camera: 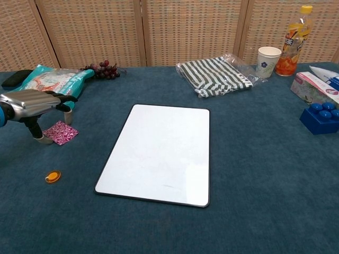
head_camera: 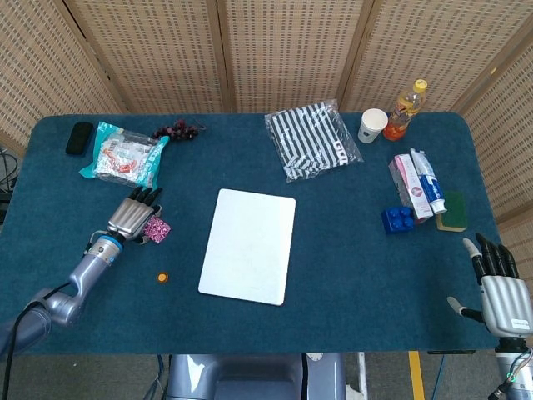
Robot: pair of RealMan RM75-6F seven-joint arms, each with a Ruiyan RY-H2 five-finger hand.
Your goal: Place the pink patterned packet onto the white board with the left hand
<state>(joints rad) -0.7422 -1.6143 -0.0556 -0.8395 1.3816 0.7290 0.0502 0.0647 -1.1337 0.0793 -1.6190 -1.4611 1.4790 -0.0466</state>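
The pink patterned packet [head_camera: 158, 227] [camera: 62, 133] lies flat on the blue table, left of the white board [head_camera: 248, 245] [camera: 159, 153]. My left hand [head_camera: 131, 216] [camera: 33, 103] hovers over the packet's left part. Its thumb tip rests on the cloth at the packet's left edge, and its fingers [camera: 67, 109] curve down over the far edge without a clear grip. The packet's far left corner is hidden under the hand in the head view. My right hand [head_camera: 500, 287] hovers open near the table's front right corner, holding nothing.
A small orange disc [camera: 52, 176] lies in front of the left hand. Behind it are a teal snack bag [head_camera: 123, 153], grapes [head_camera: 175, 130] and a black case [head_camera: 79, 137]. At the back and right are a striped bagged cloth [head_camera: 314, 139], cup [head_camera: 372, 125], bottle [head_camera: 402, 110], toothpaste boxes [head_camera: 419, 183], blue brick [head_camera: 398, 219] and sponge [head_camera: 454, 212].
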